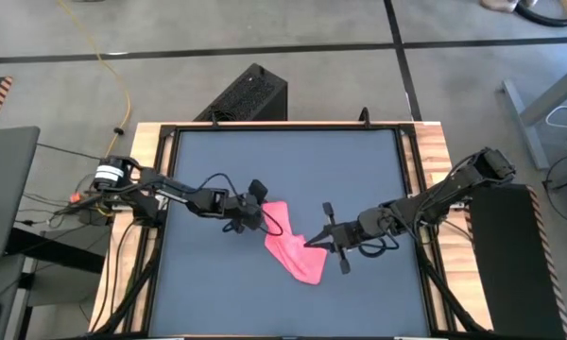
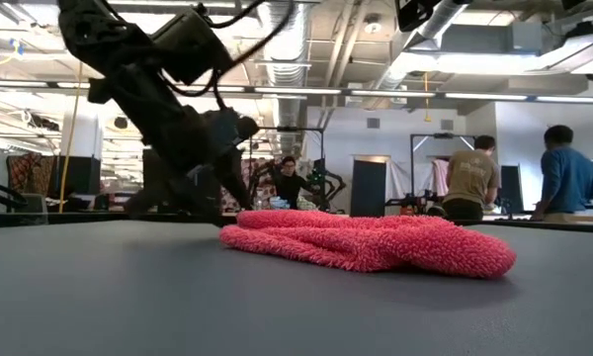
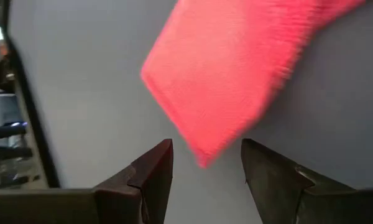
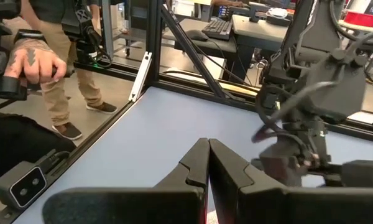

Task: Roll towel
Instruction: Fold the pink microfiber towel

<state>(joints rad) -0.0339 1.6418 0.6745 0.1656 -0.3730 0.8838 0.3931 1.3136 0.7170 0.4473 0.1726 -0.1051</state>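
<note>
Down at desk level the towel fills the foreground, a bright pink cloth lying in a low, rumpled heap on the dark grey desk, folded over on itself. From above, it sits near the middle of the desk, a slanted strip running between the two arms. The right pincer is well above the towel's right edge, its fingers pressed tight together with nothing visible between them. On the other side, the left pincer hangs at the towel's upper left corner, fingers spread apart, the pink corner just ahead of the gap. Beyond the desk, people stand about in the room, and a hand shows at the far side.
</note>
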